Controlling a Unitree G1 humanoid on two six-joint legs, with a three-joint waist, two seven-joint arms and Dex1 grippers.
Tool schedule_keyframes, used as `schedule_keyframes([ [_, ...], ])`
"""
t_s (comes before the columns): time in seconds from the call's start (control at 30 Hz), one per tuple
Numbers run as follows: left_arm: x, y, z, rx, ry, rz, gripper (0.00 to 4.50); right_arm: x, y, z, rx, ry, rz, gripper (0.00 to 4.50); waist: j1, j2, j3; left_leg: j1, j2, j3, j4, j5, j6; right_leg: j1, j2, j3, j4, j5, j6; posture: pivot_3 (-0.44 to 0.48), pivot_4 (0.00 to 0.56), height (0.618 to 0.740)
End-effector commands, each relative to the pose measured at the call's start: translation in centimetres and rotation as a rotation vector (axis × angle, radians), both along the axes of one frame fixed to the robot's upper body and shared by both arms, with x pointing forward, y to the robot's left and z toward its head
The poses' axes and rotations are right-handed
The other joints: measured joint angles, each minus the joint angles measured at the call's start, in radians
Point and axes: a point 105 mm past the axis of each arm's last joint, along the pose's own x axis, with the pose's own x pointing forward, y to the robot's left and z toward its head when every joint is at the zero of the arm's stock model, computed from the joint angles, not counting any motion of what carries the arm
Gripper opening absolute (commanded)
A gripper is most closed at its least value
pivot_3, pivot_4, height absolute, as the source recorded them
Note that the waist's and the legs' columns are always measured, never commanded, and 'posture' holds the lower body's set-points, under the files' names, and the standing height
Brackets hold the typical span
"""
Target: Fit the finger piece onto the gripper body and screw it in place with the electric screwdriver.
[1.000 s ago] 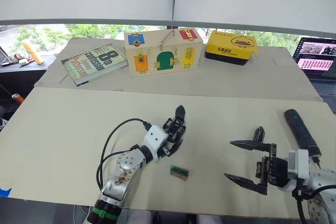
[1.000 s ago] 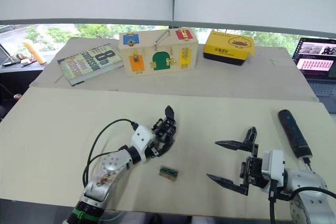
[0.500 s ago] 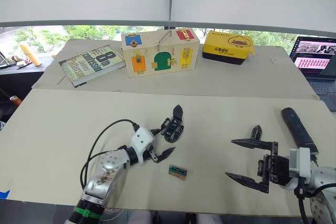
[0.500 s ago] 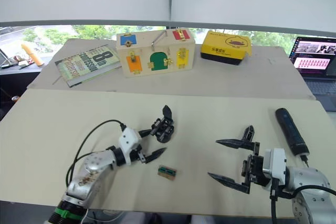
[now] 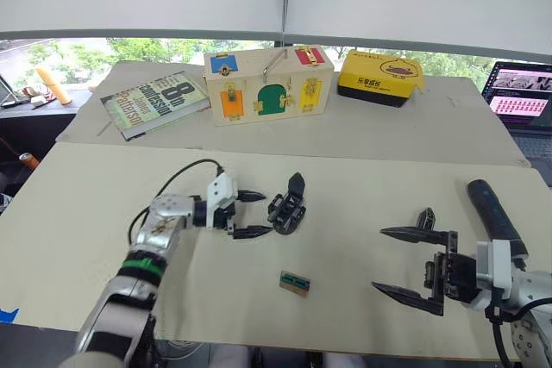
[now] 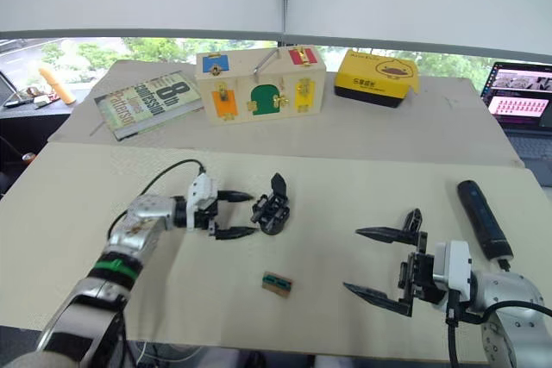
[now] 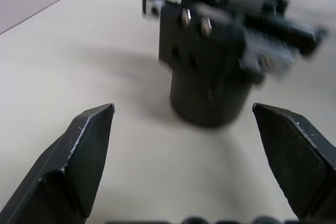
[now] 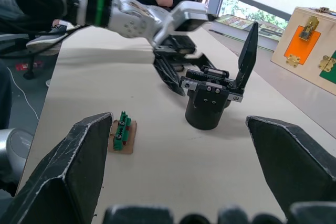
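Left hand off the gripper body, nothing fitted yet.

My left gripper (image 5: 252, 214), clamped around the gripper body (image 5: 287, 207) a second ago, has pulled back leftward; its fingers are spread and empty, and the body stands free mid-bench. My right gripper (image 5: 409, 261) hangs wide open, holding nothing, with the finger piece (image 5: 424, 216) just beyond it and the electric screwdriver (image 5: 495, 211) untouched at far right.

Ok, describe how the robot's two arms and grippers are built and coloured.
Both arms are silver metal with white housings at the wrist. The left arm has a green band and a looping black cable. The left gripper and right gripper each have two long, black, pointed fingers.
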Motion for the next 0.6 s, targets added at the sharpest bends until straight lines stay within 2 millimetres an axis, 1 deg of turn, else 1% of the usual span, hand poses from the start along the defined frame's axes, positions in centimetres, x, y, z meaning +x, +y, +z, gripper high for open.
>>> schedule_keyframes([
  [0.03,-0.6,-0.7,-0.5,0.063,-0.059,-0.131,4.47,-0.3,0.2,0.9,0.008,-0.028,0.014,4.5,-0.01,0.0,0.0,0.0,0.0,0.0,0.0,0.0,0.0,0.0,0.001,0.0,0.0,0.0,0.0,0.0,0.15,0.74],
  [0.1,-0.9,-1.2,-0.8,0.074,-0.074,-0.173,4.47,-0.2,0.1,1.0,0.008,-0.031,0.009,4.5,-0.019,0.0,0.0,0.0,0.0,0.0,0.0,0.0,-0.001,0.0,0.001,0.0,0.0,0.0,0.0,0.0,0.15,0.74],
  [0.27,-0.8,-2.0,-1.4,0.061,-0.1,-0.179,4.47,-0.2,0.0,1.0,0.006,-0.033,0.004,4.5,-0.02,-0.001,0.0,0.001,0.002,-0.001,0.0,0.001,-0.002,0.0,0.0,0.002,0.0,0.0,0.0,0.0,0.15,0.74],
  [0.47,-1.2,-2.3,-2.2,0.075,-0.116,-0.193,4.47,-0.8,-0.1,0.9,0.0,-0.026,0.003,4.5,-0.01,-0.001,0.0,0.001,0.001,-0.002,0.0,0.001,-0.001,0.0,-0.002,0.002,0.0,0.0,0.0,0.0,0.15,0.74],
  [0.53,-0.9,-2.1,-2.2,0.065,-0.131,-0.166,3.95,-0.9,-0.1,0.9,-0.002,-0.025,0.001,4.5,-0.009,0.0,0.0,0.001,0.001,-0.002,0.0,0.001,-0.001,0.0,-0.002,0.002,0.0,0.0,0.0,0.0,0.15,0.74],
  [0.6,-0.9,-1.8,-2.2,0.054,-0.133,-0.144,3.21,-0.9,0.0,0.9,0.0,-0.026,-0.002,4.5,-0.009,-0.001,0.0,0.001,0.001,-0.002,0.0,0.001,-0.001,0.0,-0.002,0.002,0.001,0.0,0.0,0.0,0.15,0.74],
])
